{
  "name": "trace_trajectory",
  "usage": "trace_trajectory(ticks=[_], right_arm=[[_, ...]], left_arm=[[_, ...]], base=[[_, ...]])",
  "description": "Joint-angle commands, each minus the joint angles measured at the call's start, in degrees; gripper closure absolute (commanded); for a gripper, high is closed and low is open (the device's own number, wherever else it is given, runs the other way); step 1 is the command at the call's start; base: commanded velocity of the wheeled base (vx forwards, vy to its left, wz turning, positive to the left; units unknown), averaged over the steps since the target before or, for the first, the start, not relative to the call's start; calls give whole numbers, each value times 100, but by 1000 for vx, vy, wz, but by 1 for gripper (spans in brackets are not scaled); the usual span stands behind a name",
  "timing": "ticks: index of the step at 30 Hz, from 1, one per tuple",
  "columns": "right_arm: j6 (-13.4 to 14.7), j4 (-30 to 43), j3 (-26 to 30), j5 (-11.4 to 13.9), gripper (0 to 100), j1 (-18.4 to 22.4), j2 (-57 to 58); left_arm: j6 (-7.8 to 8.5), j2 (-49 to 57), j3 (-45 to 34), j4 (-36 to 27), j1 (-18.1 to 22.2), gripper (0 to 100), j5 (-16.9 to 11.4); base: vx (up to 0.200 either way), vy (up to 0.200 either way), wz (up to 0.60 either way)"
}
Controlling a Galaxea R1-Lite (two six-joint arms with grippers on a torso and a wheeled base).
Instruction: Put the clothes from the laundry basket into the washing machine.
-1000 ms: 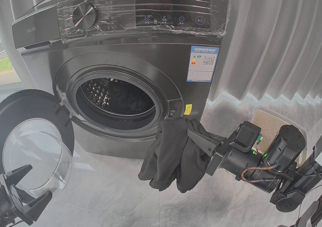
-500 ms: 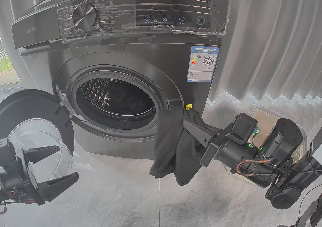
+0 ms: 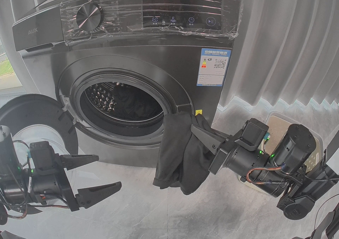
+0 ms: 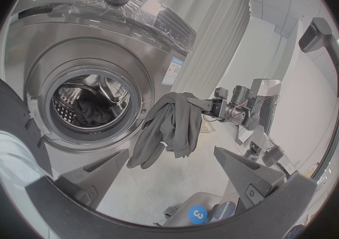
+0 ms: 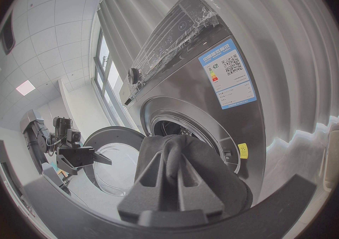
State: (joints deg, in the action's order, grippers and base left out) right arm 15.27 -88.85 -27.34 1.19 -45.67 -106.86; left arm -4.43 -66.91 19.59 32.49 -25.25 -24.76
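The grey front-loading washing machine (image 3: 141, 56) stands with its round door (image 3: 31, 116) swung open to the left. Dark clothes (image 3: 136, 104) lie inside the drum. My right gripper (image 3: 195, 129) is shut on a black garment (image 3: 180, 151), which hangs just right of the drum opening, below its rim. From the right wrist the cloth (image 5: 212, 169) bunches between the fingers (image 5: 155, 179). My left gripper (image 3: 109, 171) is open and holds nothing, low in front of the door. The left wrist view shows the hanging garment (image 4: 169, 126) ahead of the open left gripper (image 4: 170, 149).
A white laundry basket (image 3: 282, 126) sits on the floor at the right, behind my right arm. White curtains (image 3: 289, 38) hang behind and right of the machine. The floor (image 3: 141, 211) is pale grey tile.
My left gripper has moved rightward and slightly down from the lower left corner, staying open. My right gripper has carried the garment slightly left and up, closer to the drum opening.
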Motion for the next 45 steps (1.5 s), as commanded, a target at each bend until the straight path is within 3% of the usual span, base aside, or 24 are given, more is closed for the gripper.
trace_trajectory(ticks=[1, 9, 17, 27, 42, 43, 45], right_arm=[[2, -1, 1, 4, 100, 14, -10], [2, -1, 27, -5, 100, 23, -19], [2, -1, 27, -5, 100, 31, -28], [2, -1, 10, -5, 100, 31, -63], [19, -1, 19, -119, 100, 23, -63], [37, -1, 19, -119, 100, 23, -89], [46, -1, 19, -119, 100, 23, -89]], left_arm=[[-23, -779, 10, 372, -244, 0, 41], [-234, -1588, 186, 917, -771, 0, 296], [-252, -2309, 247, 1638, -877, 0, 323], [-551, -2801, 326, 2218, -1000, 0, 358], [-612, -3416, 581, 2552, -1299, 0, 367], [-612, -3495, 581, 2622, -1299, 100, 375], [-612, -3513, 581, 2640, -1299, 100, 375]], base=[[0, 0, 0], [0, 0, 0], [0, 0, 0], [0, 0, 0], [0, 0, 0], [0, 0, 0], [0, 0, 0]])
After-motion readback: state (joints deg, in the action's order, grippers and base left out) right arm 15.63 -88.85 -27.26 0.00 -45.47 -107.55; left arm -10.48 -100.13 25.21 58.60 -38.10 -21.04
